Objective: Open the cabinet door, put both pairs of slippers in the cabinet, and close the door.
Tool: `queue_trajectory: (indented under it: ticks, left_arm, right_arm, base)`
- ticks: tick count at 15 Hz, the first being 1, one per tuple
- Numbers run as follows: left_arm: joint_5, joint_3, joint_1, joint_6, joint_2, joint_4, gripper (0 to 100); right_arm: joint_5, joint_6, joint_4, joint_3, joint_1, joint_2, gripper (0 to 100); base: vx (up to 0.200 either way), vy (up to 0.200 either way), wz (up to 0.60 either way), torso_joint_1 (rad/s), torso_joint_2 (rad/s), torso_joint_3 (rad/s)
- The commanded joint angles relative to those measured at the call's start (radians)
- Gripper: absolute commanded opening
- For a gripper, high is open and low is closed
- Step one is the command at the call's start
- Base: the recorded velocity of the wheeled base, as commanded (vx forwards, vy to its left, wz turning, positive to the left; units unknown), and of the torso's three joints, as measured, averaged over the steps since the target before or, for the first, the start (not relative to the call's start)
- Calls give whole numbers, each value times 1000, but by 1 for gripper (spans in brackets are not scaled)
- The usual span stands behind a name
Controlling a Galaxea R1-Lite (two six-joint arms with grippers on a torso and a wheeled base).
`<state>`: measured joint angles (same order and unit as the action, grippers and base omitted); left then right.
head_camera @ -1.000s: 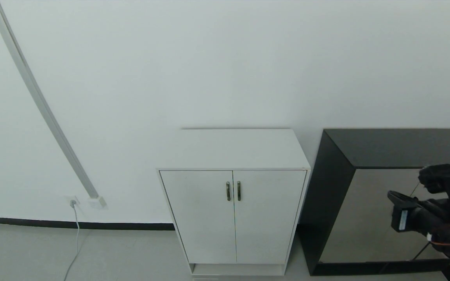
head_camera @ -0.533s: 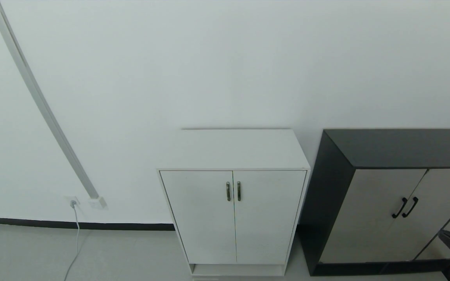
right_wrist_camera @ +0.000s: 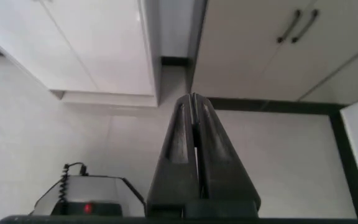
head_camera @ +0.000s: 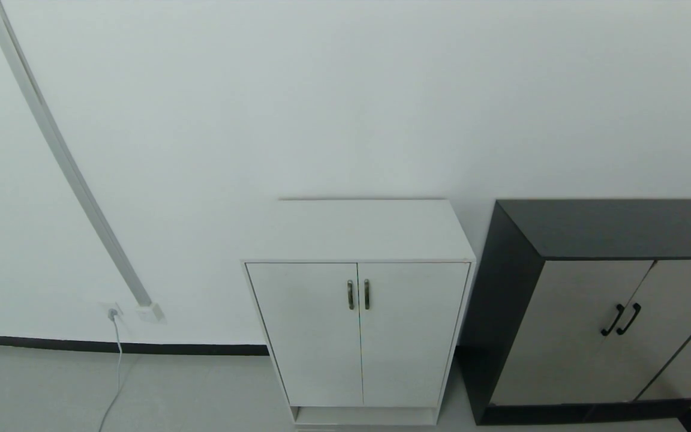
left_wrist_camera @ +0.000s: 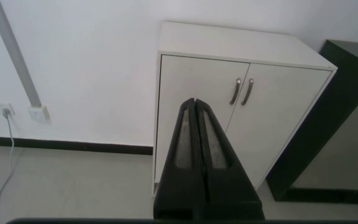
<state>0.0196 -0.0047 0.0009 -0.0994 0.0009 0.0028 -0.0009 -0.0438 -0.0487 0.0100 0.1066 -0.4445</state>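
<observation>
A white two-door cabinet stands against the wall with both doors shut and two metal handles at its middle seam. The left wrist view faces the cabinet from a short way off, with my left gripper shut and empty in front of it. My right gripper is shut and empty too, hanging low over the floor near the foot of the white cabinet.
A black cabinet with grey doors and black handles stands right beside the white one. A wall socket with a white cable sits low on the wall to the left. A grey device with a red light sits on the floor.
My right arm, which stood in front of the black cabinet a second ago, has dropped down out of the head view. The cabinets have not moved.
</observation>
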Motion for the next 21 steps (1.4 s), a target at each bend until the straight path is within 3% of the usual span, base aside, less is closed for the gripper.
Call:
queue_trajectory:
  ticks: [1, 3, 7, 11, 16, 21]
  left_arm:
    - [0, 0, 1, 0, 1, 0, 0]
    - [0, 0, 1, 0, 1, 0, 0]
    - [0, 0, 1, 0, 1, 0, 0]
    - [0, 0, 1, 0, 1, 0, 0]
    - [0, 0, 1, 3, 1, 0, 0]
    - [0, 2, 1, 3, 1, 0, 0]
  right_arm:
    - [82, -8, 38, -10, 7, 168, 0]
    - [93, -16, 53, -10, -2, 174, 0]
    - [90, -16, 52, -10, -127, 314, 0]
    - [90, -10, 52, -10, -113, 444, 0]
    - [-2, 82, 41, -10, -111, 443, 0]
    - [1, 78, 41, -10, -111, 443, 0]
  base:
    - [0, 0, 0, 0, 0, 0]
    - [0, 0, 0, 0, 0, 0]
    - [0, 0, 0, 0, 0, 0]
    - [0, 0, 0, 0, 0, 0]
    - [0, 0, 0, 0, 0, 0]
    - [0, 0, 0, 0, 0, 0]
